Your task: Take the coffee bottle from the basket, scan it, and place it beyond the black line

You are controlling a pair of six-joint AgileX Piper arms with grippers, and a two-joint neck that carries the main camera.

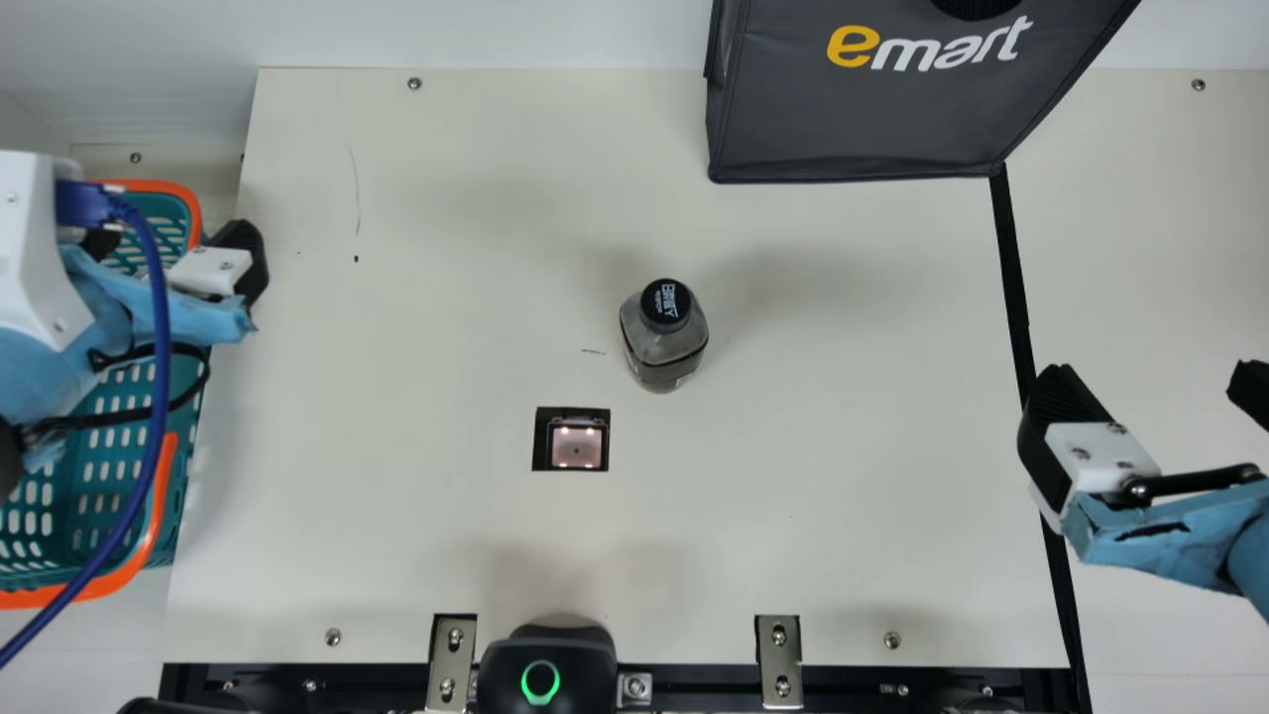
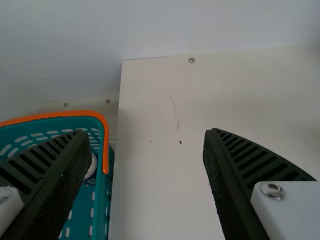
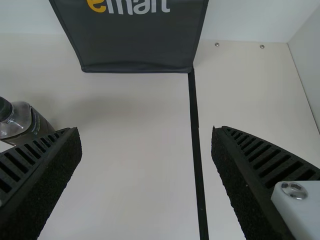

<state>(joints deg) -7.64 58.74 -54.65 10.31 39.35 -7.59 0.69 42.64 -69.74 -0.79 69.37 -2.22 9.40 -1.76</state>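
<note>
Left gripper [image 2: 146, 132] and right gripper [image 3: 145, 129] spread, empty. Coffee bottle [image 1: 662, 349] upright, well inside tabletop [image 1: 843, 496] edges. Probably stiff, slick, some weight; pinch opposite sides below shoulder, not cap [image 1: 665, 303].

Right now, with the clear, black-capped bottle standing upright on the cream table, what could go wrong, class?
The bottle stands off the small square scanner window, so its code might go unread.

Nothing holds it, so a nudge from the right tool might topple it.

The dark grey fabric bag meets the long black line at one end, so placing there could bump the bag.
</note>
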